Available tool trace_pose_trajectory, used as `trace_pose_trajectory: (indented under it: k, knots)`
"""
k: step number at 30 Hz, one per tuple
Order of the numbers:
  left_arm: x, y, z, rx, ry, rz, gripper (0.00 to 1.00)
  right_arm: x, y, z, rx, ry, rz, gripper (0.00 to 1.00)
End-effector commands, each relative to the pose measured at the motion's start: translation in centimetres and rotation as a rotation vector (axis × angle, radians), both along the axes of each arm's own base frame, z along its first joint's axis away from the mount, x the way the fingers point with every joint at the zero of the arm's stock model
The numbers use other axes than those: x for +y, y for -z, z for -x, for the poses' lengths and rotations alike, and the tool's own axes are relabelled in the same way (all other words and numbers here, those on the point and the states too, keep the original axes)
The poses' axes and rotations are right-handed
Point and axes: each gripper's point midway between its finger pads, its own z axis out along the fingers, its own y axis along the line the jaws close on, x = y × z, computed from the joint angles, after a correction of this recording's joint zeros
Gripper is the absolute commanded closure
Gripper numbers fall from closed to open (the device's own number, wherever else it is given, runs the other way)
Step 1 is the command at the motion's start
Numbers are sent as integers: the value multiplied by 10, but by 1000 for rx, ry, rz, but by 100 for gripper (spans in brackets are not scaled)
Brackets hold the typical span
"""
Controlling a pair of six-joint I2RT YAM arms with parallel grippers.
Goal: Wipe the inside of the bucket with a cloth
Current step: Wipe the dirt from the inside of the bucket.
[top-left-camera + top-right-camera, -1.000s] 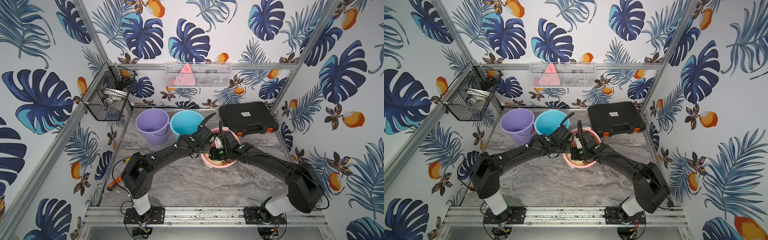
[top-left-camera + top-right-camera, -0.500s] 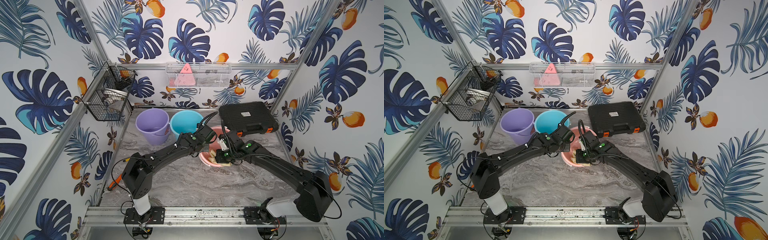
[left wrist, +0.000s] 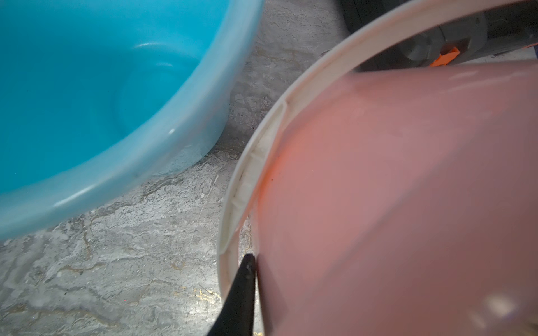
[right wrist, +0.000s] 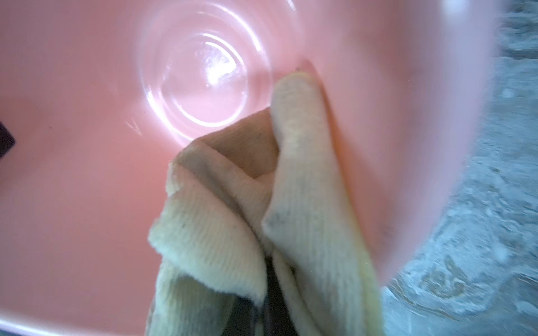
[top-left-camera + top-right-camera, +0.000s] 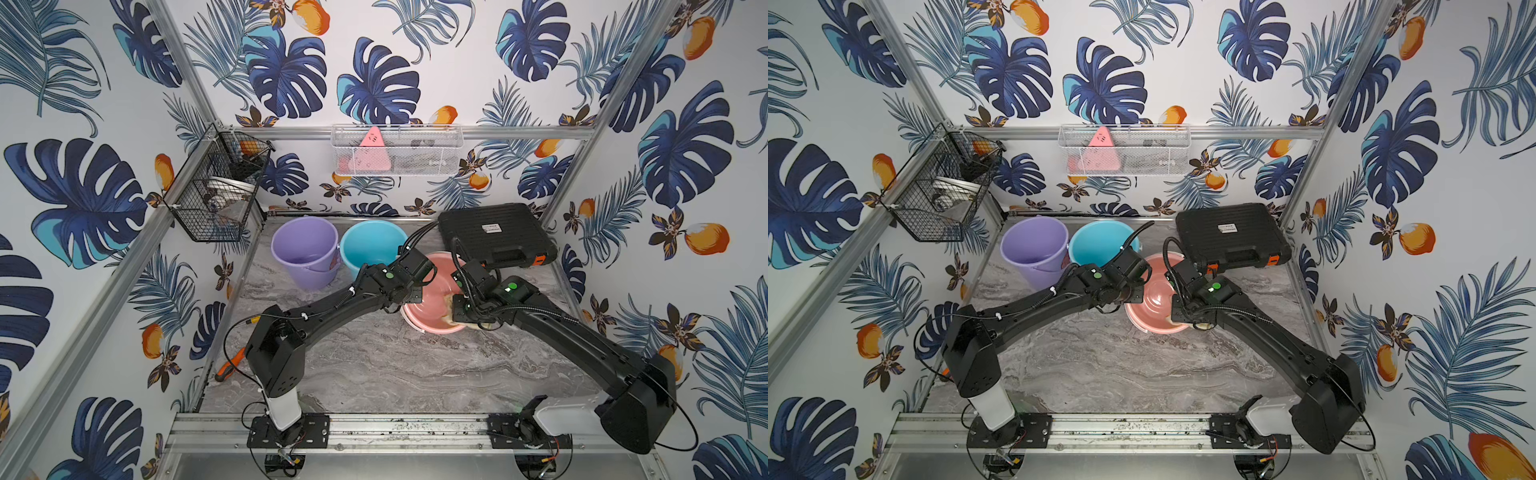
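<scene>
At about 1 o'clock from the table's [image 5: 395, 365] middle, the pink bucket [image 5: 432, 291] sits tilted, shown in both top views. The left gripper [image 3: 256, 270] is pinched on its rim at the 9 o'clock side, one finger [image 3: 246, 279] outside the wall, beside the white handle [image 3: 253, 163] that arcs just off that edge. The right gripper [image 4: 270, 296] is clamped on the cloth [image 4: 233, 203], which lies bunched against the inner wall at 4 o'clock, its upper fold reaching the edge of the round base. A blue bucket [image 5: 374, 249] stands near at 10 o'clock, with a narrow strip of marble between the two rims. The case's [image 5: 494, 235] front edge is just behind at 1 o'clock. A purple bucket [image 5: 305, 253] touches the blue one. From 5 to 8 o'clock bare marble runs to the front rail.
</scene>
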Motion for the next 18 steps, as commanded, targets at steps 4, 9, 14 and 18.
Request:
trace_pose_trajectory:
  k: [4, 9, 14, 18]
  knots:
    - [10, -18, -22, -110, -63, -30, 100, -89, -29, 48, -18, 208, 235, 100]
    - [0, -15, -21, -95, -26, 9, 100, -96, -74, 50, -210, 234, 98, 100]
    - [-18, -4, -15, -38, 31, 66, 100, -55, -106, 34, -348, 81, -133, 100]
    - [-30, -2, -9, -9, 70, 95, 100, -14, -121, 16, -402, -43, -263, 100]
